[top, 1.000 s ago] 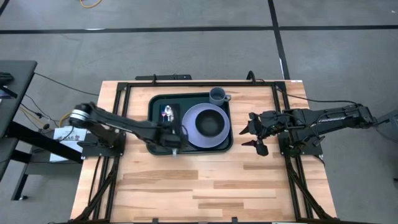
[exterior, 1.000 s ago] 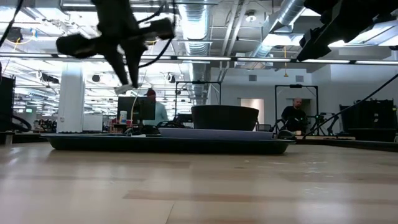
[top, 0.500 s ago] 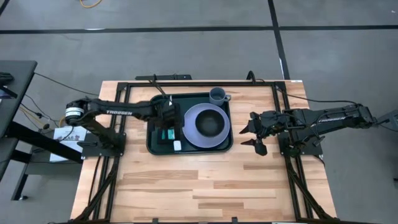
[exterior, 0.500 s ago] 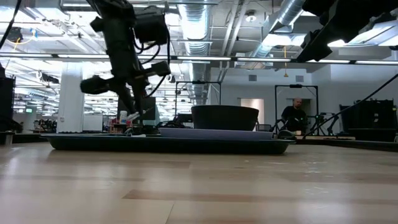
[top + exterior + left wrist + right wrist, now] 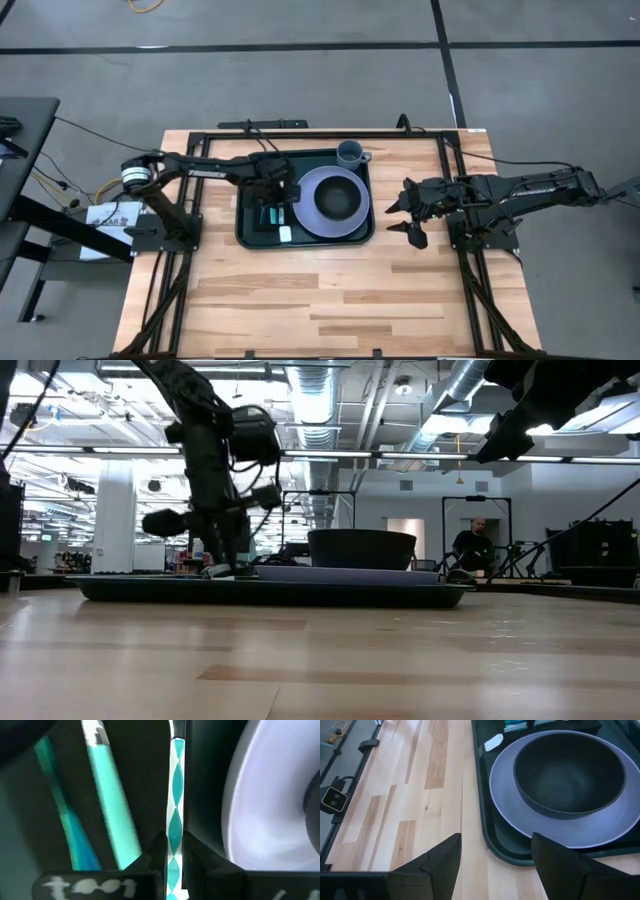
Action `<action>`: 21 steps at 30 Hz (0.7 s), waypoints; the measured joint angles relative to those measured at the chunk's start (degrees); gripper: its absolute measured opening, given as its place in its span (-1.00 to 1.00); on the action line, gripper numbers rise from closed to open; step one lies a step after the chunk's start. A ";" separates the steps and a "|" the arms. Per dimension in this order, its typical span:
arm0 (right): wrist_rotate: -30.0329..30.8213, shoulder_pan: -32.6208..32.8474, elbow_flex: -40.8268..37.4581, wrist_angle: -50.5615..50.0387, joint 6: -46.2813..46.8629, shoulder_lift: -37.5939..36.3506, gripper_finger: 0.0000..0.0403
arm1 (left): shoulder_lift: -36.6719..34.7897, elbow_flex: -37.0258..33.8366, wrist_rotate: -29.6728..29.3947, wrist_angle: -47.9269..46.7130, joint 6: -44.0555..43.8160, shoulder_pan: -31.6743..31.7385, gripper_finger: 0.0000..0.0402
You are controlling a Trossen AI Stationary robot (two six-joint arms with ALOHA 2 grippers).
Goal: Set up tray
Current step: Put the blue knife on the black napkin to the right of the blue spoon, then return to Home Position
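Note:
The dark green tray [image 5: 246,236] lies mid-table, with a lavender plate [image 5: 312,216] and a dark bowl [image 5: 338,199] on it. A grey cup [image 5: 350,153] stands at its far right corner. Two teal-handled utensils [image 5: 107,800] lie on the black napkin [image 5: 261,226] at the tray's left. My left gripper [image 5: 276,202] hangs low over the napkin, shut on a thin teal-and-white utensil [image 5: 176,795]. My right gripper [image 5: 410,214] waits open over the bare table, right of the tray. My left gripper pinches the thin teal-and-white utensil [image 5: 175,832] between its two fingers [image 5: 152,857]. The fingers point steeply down from above. The utensil runs on past the fingertips, between the lying utensils and the plate. Whether its far end rests on the napkin I cannot tell.
A small white tag [image 5: 285,234] lies on the tray near the napkin's near end. Black frame rails [image 5: 190,200] run along the table's left and right sides. Bare wood [image 5: 330,295] spreads toward the near edge. People [image 5: 474,546] stand in the room behind.
My left gripper has swung from the tray's near left corner toward the far edge and sunk low over the napkin, staying shut. The teal handles that it covered show again.

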 joint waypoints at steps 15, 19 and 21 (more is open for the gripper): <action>0.01 0.00 0.00 -0.02 0.07 0.01 0.14 | 3.57 0.04 -0.96 1.88 -3.32 0.25 -0.66; 0.01 0.00 0.00 -0.02 0.06 0.00 0.14 | 3.57 0.04 -0.51 1.94 -3.34 0.09 -0.44; 0.01 0.00 0.00 -0.02 0.05 0.01 0.14 | 3.57 0.04 0.52 1.98 -3.36 0.09 -0.37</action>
